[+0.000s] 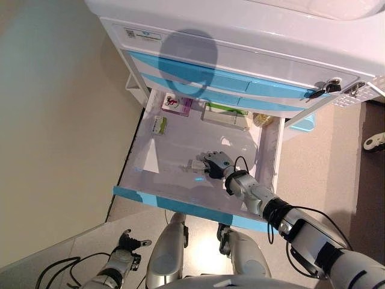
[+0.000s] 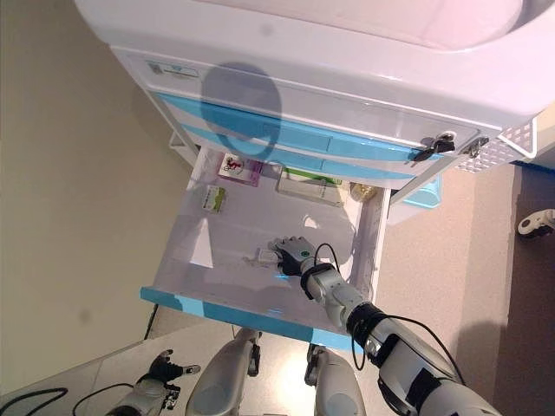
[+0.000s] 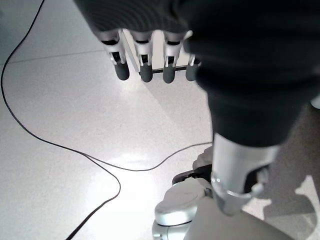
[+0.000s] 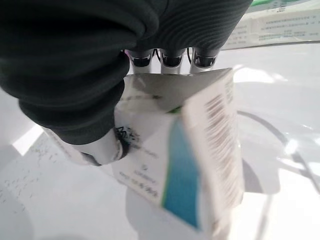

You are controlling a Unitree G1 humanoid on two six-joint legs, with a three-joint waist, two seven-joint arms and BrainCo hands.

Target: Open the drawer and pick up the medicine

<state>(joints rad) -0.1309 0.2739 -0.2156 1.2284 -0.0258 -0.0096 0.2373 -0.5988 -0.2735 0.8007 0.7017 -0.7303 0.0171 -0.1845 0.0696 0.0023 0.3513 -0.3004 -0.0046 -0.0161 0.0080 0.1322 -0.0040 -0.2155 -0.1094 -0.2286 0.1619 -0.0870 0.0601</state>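
Observation:
The bottom drawer (image 1: 150, 196) of the white cabinet is pulled out, its blue front towards me. My right hand (image 1: 216, 164) reaches into it from the lower right. Its thumb (image 4: 102, 150) and fingers are curled round a white medicine box (image 4: 200, 150) with a teal stripe and a barcode. In the eye views that box (image 1: 197, 165) shows just left of the hand, low over the drawer's white floor. My left hand (image 1: 128, 242) hangs low by the floor below the drawer, its fingers (image 3: 145, 65) straight and holding nothing.
At the drawer's back lie a pink box (image 1: 177, 104), a small green-and-white box (image 1: 159, 125), a long white-and-green box (image 1: 225, 115) and a yellowish round item (image 1: 262, 119). Shut blue drawer fronts (image 1: 240, 81) sit above, with keys (image 1: 328, 88) in a lock. A wall runs along the left.

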